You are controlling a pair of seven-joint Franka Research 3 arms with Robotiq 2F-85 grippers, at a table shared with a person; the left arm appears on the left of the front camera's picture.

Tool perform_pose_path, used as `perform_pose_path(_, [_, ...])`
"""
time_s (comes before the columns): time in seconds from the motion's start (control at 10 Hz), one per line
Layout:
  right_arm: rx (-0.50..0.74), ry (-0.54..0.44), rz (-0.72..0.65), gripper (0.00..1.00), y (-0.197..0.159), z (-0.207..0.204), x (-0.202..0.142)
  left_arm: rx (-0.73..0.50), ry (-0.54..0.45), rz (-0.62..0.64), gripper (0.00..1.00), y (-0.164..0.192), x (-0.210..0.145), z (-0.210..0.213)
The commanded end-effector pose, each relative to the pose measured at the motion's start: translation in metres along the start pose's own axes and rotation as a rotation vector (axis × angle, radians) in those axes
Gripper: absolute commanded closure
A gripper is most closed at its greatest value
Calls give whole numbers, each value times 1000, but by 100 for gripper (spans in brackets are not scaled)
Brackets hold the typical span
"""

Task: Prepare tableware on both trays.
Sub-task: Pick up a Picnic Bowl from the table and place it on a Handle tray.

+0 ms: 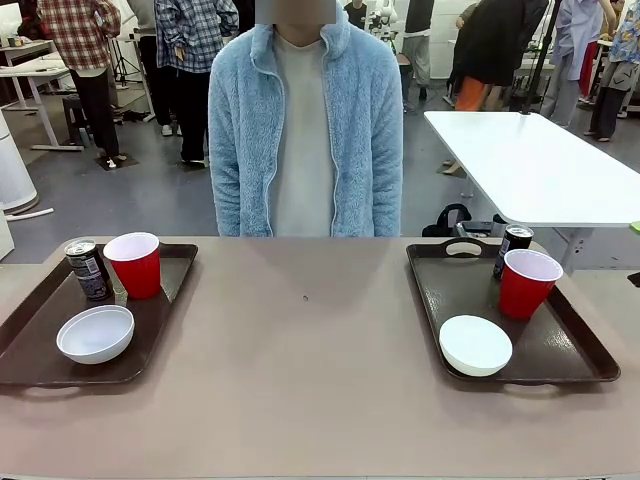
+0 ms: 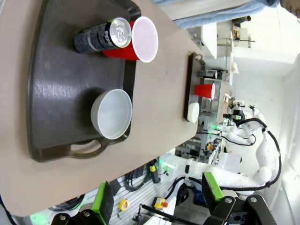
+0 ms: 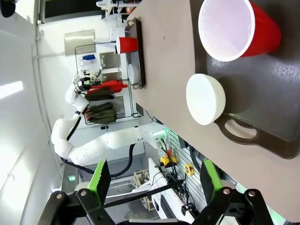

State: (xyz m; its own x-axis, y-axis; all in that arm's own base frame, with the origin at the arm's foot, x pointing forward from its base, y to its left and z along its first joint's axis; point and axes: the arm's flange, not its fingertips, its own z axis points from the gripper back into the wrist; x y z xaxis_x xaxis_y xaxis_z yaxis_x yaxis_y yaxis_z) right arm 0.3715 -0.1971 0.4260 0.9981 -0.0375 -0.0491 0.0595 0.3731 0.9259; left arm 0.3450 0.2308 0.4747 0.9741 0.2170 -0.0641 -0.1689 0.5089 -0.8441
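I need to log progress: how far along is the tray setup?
It looks done: the left tray holds a can, red cup and bowl; the right tray has its can, cup and bowl. Left gripper and right gripper are open, holding nothing. Nothing visibly remains.

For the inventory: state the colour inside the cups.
White inside, red outside; the right cup shows it best in the right wrist view.

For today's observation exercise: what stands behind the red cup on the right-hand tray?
A dark can stands behind the red cup on the right tray. The cup covers the can's lower right part, so the foot there can't be seen.
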Motion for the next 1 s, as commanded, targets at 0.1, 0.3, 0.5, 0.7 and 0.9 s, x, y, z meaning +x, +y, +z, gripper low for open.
perform_pose_path(0.1, [-6,-1,-7,0,-3,3,-3,11,2,-1,0,0,-2,2])
perform_pose_path(0.3, [-6,-1,-7,0,-3,3,-3,11,2,-1,0,0,-2,2])
perform_pose_path(0.5, [-6,-1,-7,0,-3,3,-3,11,2,-1,0,0,-2,2])
perform_pose_path(0.7, [-6,-1,-7,0,-3,3,-3,11,2,-1,0,0,-2,2])
perform_pose_path(0.9, [-6,-1,-7,0,-3,3,-3,11,2,-1,0,0,-2,2])
